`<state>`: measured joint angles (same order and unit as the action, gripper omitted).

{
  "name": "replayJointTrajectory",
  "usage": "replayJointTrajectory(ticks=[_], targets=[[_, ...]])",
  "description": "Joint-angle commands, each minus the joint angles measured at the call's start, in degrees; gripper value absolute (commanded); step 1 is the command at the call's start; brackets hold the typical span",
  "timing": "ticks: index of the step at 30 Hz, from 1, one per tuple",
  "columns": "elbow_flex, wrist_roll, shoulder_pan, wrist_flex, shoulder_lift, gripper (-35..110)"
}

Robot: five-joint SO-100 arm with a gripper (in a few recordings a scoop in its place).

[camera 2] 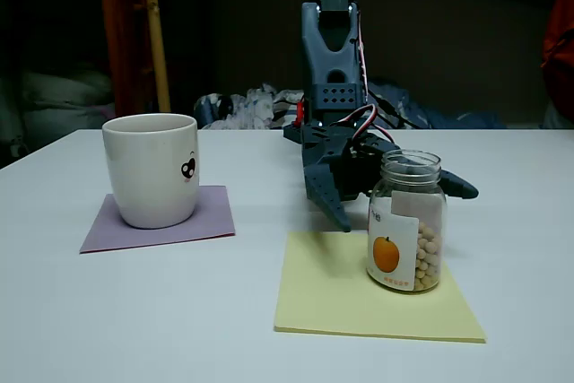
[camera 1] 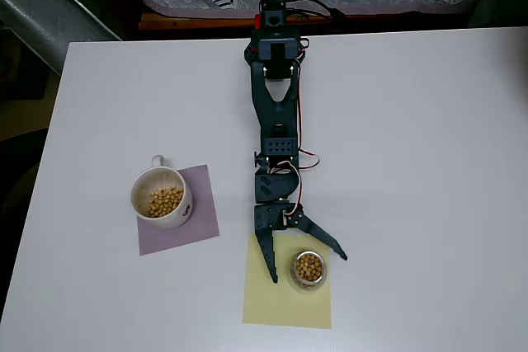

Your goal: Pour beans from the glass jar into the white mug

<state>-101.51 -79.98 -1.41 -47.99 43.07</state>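
while the jar (camera 1: 309, 269) waits on its yellow sheet (camera 1: 287, 307), the claw (camera 1: 305, 258) sits spread apart just behind it, gripping nothing.

the glass looks hard, slick and breakable, light with beans (camera 1: 309, 266) inside; the straight body under the neck seems the best hold. the mug (camera 1: 161, 197), beans already in it, stands on a purple sheet (camera 1: 194, 227) well apart. white table (camera 1: 412, 162), dim room behind.
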Motion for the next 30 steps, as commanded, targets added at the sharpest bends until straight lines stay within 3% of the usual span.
replayJointTrajectory(ticks=[1,11,21,30], targets=[[-3.5,2.6,0.0,-1.2,5.6,61],[-24.4,22.0,0.8,-0.6,40.6,44],[-51.7,38.7,2.5,8.8,73.6,31],[-61.2,57.8,7.2,48.1,106.4,25]])
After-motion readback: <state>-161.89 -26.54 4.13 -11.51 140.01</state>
